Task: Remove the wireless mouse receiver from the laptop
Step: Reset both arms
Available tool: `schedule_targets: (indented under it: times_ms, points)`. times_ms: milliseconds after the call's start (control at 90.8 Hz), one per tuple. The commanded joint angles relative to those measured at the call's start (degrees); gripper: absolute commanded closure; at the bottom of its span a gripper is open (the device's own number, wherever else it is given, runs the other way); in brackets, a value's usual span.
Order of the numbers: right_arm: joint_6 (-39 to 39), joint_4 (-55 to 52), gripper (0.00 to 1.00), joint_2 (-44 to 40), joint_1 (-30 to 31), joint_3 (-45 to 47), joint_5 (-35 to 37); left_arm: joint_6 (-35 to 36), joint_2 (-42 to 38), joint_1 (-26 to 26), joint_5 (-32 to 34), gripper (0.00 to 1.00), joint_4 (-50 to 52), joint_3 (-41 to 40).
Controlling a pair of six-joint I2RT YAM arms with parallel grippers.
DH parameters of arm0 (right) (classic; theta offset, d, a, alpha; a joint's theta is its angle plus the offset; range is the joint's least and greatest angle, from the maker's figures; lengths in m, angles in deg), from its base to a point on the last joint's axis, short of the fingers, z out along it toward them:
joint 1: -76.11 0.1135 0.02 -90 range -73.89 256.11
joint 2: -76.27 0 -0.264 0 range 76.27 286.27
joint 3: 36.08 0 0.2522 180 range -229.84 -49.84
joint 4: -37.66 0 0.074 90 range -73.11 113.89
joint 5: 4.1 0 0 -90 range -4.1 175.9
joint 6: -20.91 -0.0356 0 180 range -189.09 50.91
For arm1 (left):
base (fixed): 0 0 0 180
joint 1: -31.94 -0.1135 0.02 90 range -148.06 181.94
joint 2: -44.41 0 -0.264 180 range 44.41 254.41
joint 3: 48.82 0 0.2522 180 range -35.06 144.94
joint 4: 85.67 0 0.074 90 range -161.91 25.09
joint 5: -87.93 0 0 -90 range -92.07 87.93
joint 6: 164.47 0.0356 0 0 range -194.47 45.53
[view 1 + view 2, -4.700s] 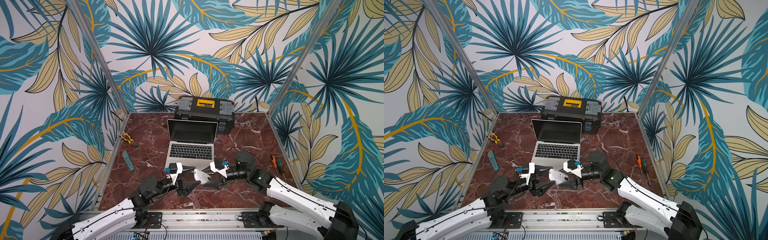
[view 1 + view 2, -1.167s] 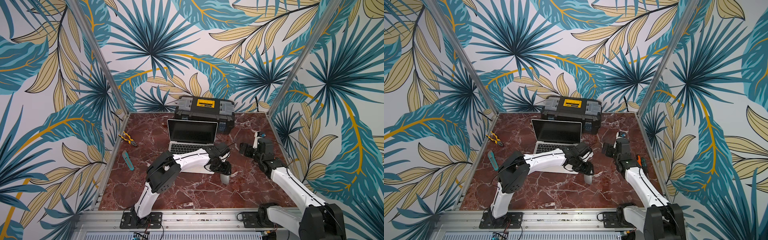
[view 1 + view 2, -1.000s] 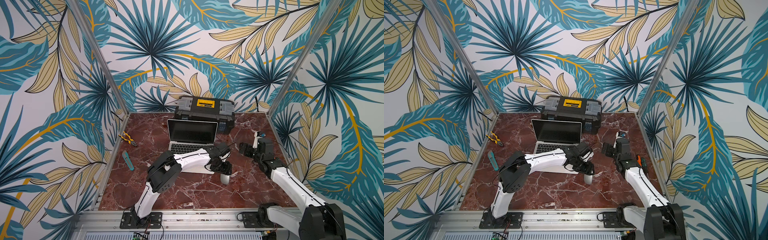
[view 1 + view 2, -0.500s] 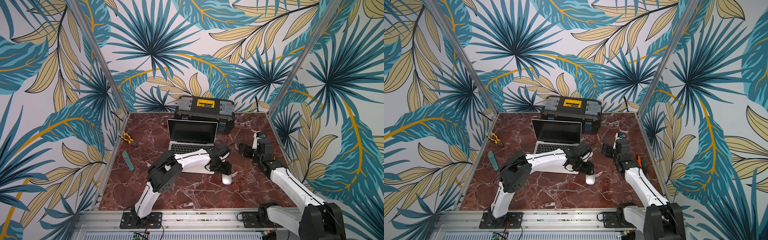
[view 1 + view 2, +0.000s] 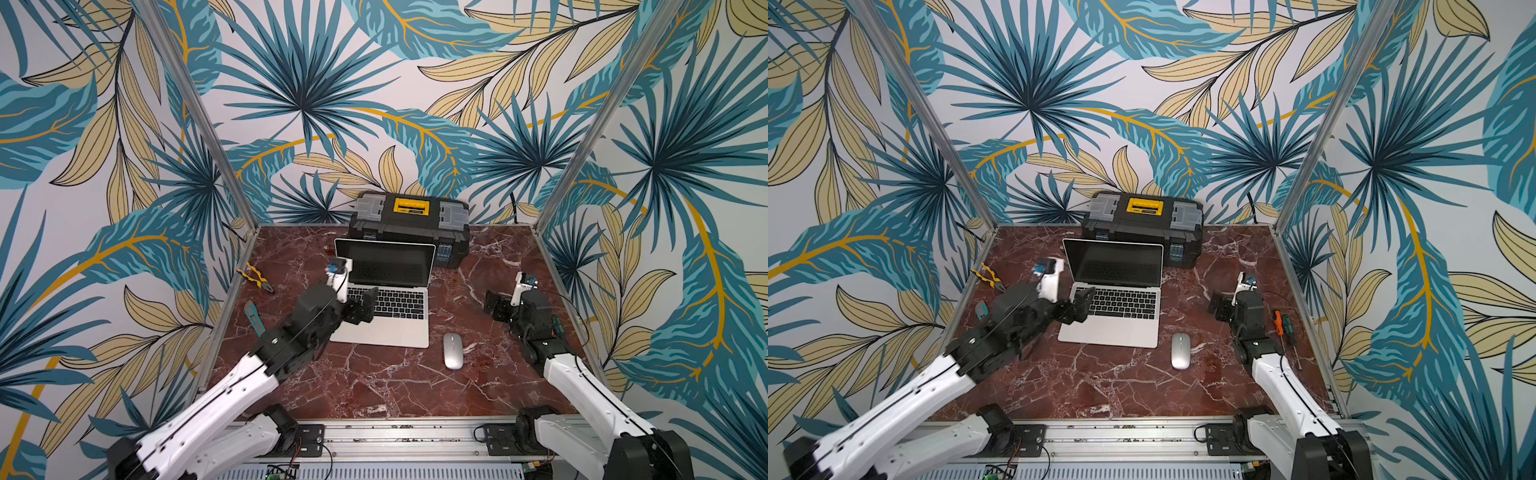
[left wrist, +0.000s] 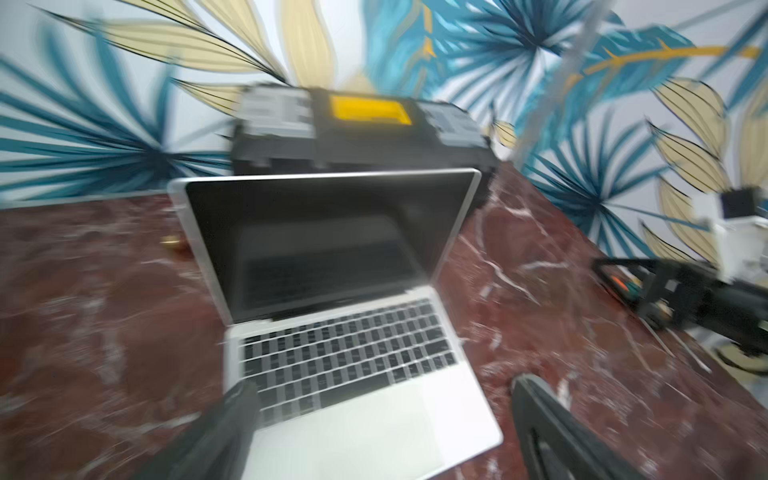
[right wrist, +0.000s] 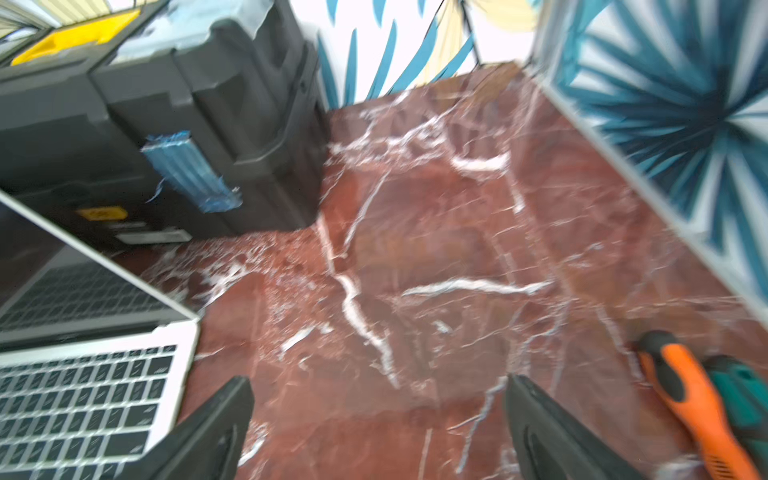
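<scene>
Laptop (image 5: 386, 332) stands open, toolbox (image 5: 409, 220) at its 12 o'clock, silver mouse (image 5: 452, 351) at its 4 o'clock; left gripper (image 5: 366, 308) over the keyboard's 9 o'clock edge

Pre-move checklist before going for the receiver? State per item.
1. left gripper open and empty: ok, jaws wide over the laptop keyboard's left end.
2. right gripper open and empty: ok, beside the laptop's right side, apart from it.
3. receiver located: cannot tell, no view shows it clearly enough to identify.
4. laptop open, lid raised: ok.
5. mouse clear of laptop: ok, apart from its right front corner.
6. wrist views sharp: not ok, both blurred.
</scene>
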Motion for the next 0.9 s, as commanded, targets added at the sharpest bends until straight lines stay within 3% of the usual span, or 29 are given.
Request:
schedule_targets:
  times_ms: [0, 121, 209, 275, 430, 507, 573, 628, 661, 683, 749, 892]
  points:
    - [4.09, 13.21, 0.01, -1.43, -0.40, 6.19, 11.01, 13.14, -7.84, -1.98, 20.28, 0.00, -2.23, -8.59]
    - [6.93, 27.56, 0.01, 1.76, -0.77, 12.32, 16.48, 17.62, -12.86, -6.73, 21.22, 0.00, -16.43, -20.65]
    - [7.86, 37.84, 0.01, 8.57, -1.49, 14.68, 18.58, 16.97, -9.63, -13.60, 17.62, 0.00, -31.60, -29.84]
    - [9.03, 39.83, 0.01, 13.21, -1.73, 12.54, 19.26, 16.19, -3.41, -19.67, 12.79, 0.00, -39.99, -33.50]
    - [15.09, 65.28, 0.01, 21.01, -3.33, 16.56, 15.45, 21.16, 17.74, -28.88, 7.35, 0.00, -60.41, -33.35]
    - [15.97, 79.45, 0.01, 28.92, -6.46, 20.04, 7.51, 21.87, 25.59, -32.02, 1.13, 0.00, -65.33, -30.45]
    - [17.15, 88.21, 0.01, 33.64, -7.30, 21.30, 2.96, 17.40, 33.27, -36.00, -3.57, 0.00, -67.66, -26.31]
    - [16.83, 85.75, 0.01, 32.91, -7.45, 20.74, 2.26, 16.00, 39.03, -38.42, -11.43, 0.00, -67.86, -24.30]
    - [16.46, 81.46, 0.01, 31.92, -7.91, 19.32, 0.96, 17.19, 45.13, -38.51, -14.27, 0.00, -78.99, -25.47]
    - [16.31, 79.26, 0.01, 31.94, -8.52, 18.00, -0.44, 17.57, 44.49, -38.54, -15.93, 0.00, -79.85, -26.64]
    - [14.97, 72.84, 0.01, 31.82, -10.22, 14.65, -1.70, 17.53, 40.83, -38.78, -16.19, 0.00, -70.12, -24.78]
    - [12.15, 69.94, 0.01, 31.44, -11.63, 13.99, -0.49, 17.90, 43.24, -38.69, -16.84, 0.00, -70.97, -23.15]
